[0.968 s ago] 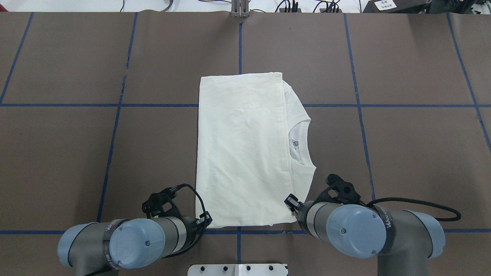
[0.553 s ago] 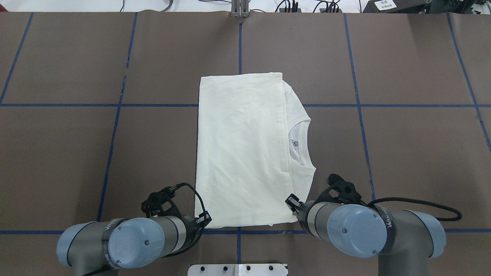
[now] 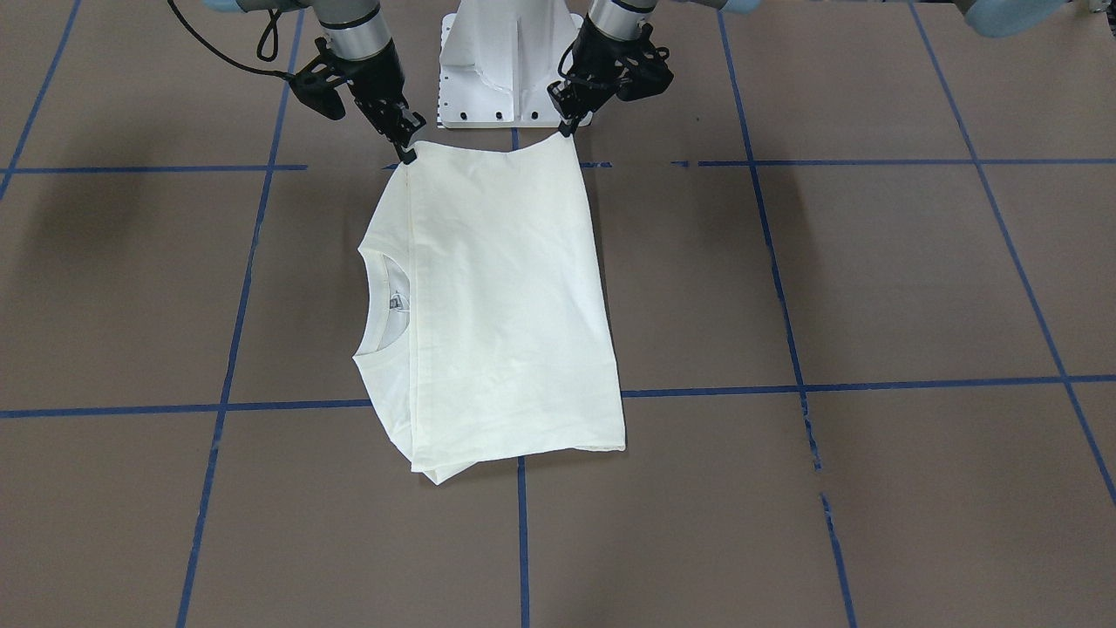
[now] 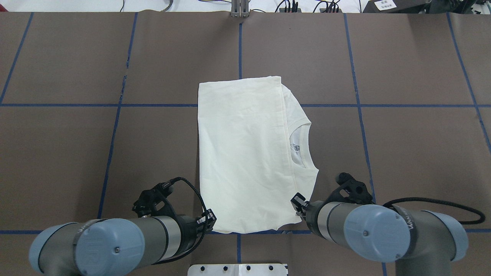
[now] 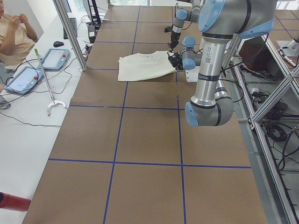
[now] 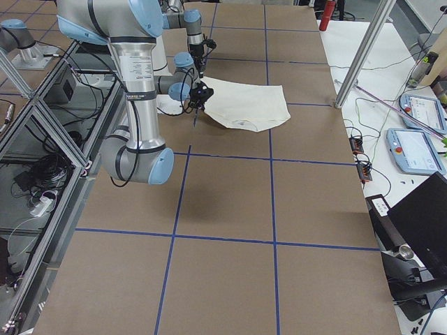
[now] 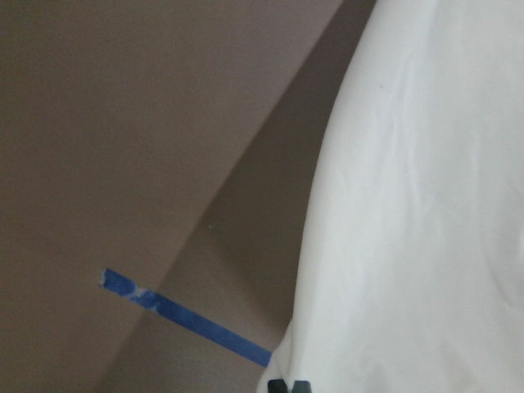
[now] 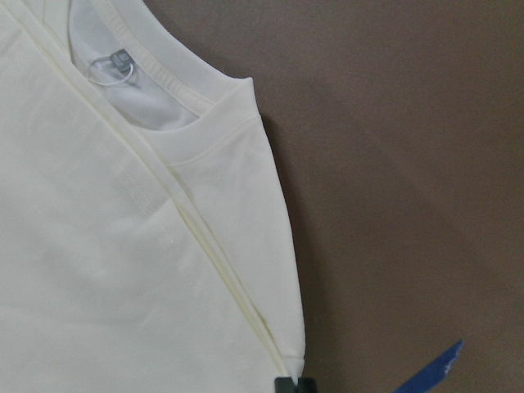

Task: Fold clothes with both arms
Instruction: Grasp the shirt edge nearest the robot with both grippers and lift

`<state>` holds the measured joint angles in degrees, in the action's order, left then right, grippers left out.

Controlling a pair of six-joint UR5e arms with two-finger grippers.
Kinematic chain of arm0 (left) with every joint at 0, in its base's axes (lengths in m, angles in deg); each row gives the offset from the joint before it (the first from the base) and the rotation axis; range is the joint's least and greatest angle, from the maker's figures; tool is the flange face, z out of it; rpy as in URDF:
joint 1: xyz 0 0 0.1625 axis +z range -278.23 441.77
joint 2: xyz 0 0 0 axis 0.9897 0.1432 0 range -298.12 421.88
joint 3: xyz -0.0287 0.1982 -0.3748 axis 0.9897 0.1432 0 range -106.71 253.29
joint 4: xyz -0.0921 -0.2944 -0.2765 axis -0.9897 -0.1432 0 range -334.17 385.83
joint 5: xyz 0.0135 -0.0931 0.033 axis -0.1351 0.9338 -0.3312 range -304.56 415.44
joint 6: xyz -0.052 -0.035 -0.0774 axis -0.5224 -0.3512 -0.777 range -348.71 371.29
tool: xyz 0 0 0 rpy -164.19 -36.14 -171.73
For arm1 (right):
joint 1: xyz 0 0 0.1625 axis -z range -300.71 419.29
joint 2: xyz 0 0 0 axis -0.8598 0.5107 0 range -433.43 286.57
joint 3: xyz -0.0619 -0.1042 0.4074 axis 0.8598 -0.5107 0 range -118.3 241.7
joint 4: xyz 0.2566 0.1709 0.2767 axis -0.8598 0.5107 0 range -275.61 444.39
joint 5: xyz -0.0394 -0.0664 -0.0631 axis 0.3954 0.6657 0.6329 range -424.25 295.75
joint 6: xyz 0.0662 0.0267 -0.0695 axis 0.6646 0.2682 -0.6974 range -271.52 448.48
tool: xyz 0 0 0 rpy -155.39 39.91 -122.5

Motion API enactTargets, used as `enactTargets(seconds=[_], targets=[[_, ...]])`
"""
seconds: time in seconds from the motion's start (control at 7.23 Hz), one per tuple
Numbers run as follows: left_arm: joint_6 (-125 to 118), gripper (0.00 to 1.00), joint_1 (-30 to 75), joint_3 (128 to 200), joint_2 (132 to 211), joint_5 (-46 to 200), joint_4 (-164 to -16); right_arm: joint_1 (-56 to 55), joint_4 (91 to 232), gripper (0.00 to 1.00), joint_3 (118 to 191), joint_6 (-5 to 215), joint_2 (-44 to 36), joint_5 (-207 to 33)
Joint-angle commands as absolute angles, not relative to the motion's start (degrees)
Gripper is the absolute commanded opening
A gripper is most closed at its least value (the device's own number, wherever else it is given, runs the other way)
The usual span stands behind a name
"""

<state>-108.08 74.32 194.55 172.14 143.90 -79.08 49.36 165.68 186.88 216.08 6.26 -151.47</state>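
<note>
Pinched shut, left end effector point(image 4: 210, 220) and right end effector point(image 4: 297, 202) each hold a near corner of the T-shirt point(image 4: 245, 153), that edge raised, probably for folding it away. Rest lies flat on the surface point(image 4: 76, 153), collar point(image 4: 305, 147) toward the robot's right.

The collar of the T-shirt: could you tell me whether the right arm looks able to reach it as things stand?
Probably yes, once it lets go. The collar lies on the right arm's side, only table between; but the right end effector looks shut on a near corner of the T-shirt.
</note>
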Motion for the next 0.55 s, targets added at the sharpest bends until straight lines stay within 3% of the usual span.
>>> enactTargets(seconds=[0.0, 0.41], targets=[[-108.6, 0.00, 74.3, 201.0, 172.4, 144.4, -75.8, 46.8, 167.3, 0.00, 194.7, 217.1, 9.5, -151.1], [-104.6, 0.00, 71.6, 199.6, 173.0, 145.5, -71.0, 41.0, 167.3, 0.00, 192.8, 216.1, 5.6, -151.6]])
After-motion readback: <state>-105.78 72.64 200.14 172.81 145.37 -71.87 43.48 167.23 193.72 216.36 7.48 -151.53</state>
